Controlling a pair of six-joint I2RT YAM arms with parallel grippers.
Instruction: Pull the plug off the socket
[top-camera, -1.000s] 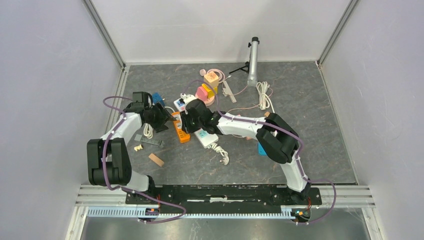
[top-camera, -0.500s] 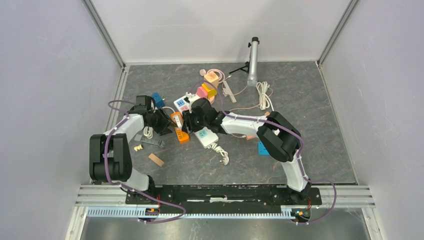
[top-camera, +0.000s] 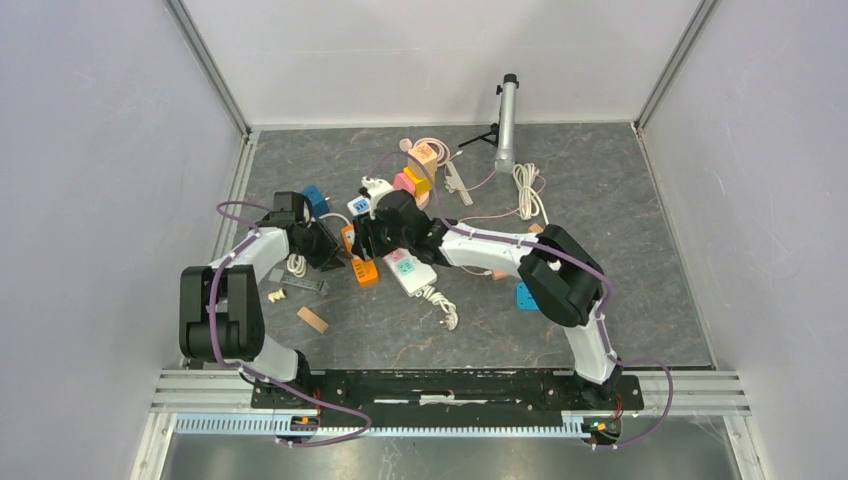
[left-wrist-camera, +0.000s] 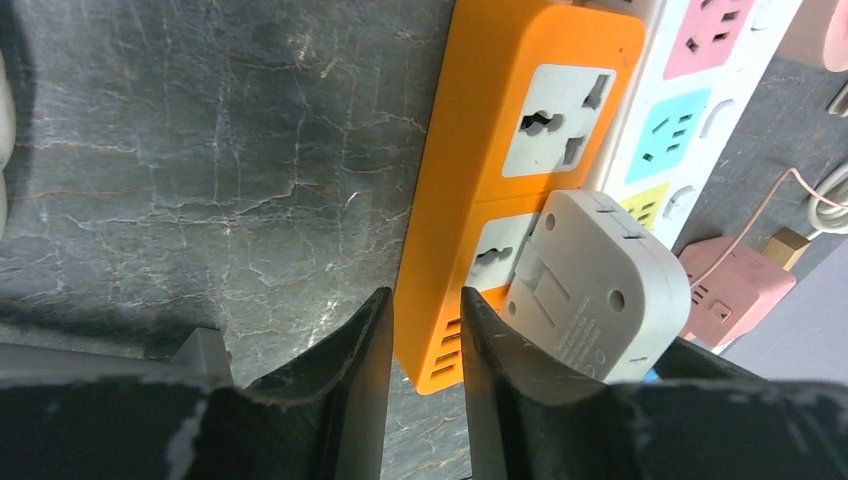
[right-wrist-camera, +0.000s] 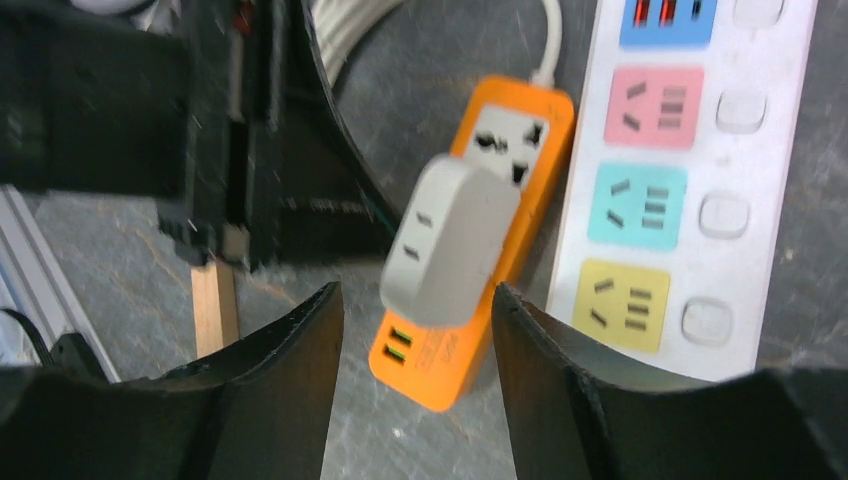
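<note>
- the plug is a chunky grey-white adapter sitting on the lower outlet of the orange power strip, the end nearest the USB ports. The strip lies flat on the table, right alongside the white strip with the coloured sockets
- right gripper has its jaws spread wide, one either side of the plug. From the right wrist view it isn't pinching anything, and the plug is a bit blurry there
- left gripper is down at the strip's USB end, on the side away from the white strip. Its fingers are part open and closing, with a clear gap between, and I honestly can't tell if they nip the strip's edge or only press on it
- from the left wrist view the plug looks a little canted over its outlet, but how deep the prongs sit is hidden
- so my read is that the step in hand is getting a proper grip on the plug, with the pull yet to come
- to do it well I'd centre the right jaws on the plug's two broad flat sides, low on the body, then close firmly
- pull straight up along the prongs, no sideways yank, since a tilted plug tends to bind
- the left arm needs to keep the orange strip pinned, or the whole strip will just lift with the plug
- watch the white strip too, it's touching or nearly so and could get dragged
</note>
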